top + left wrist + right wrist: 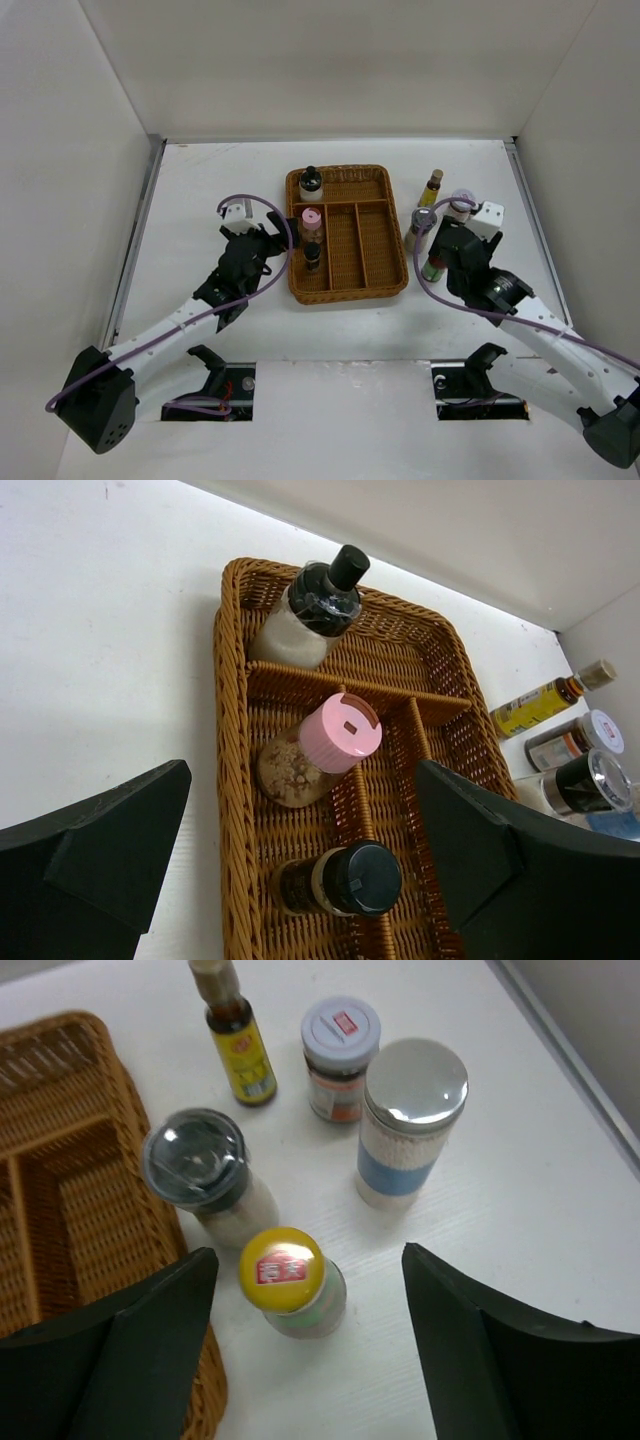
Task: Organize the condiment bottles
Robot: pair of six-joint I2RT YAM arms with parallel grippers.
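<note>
My right pincer [308,1260] stands open, a finger on either side of the yellow-capped jar [283,1270] without touching it, on the table [520,1260] with four more bottles [412,1120] beside the wicker tray [60,1160]. My left pincer [302,780] gapes wide at the tray, where three bottles [320,745] sit.

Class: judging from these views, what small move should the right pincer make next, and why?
Probably lower the open right pincer around the yellow-capped jar: it stands on the table directly between its jaws, outside the wicker tray.
</note>
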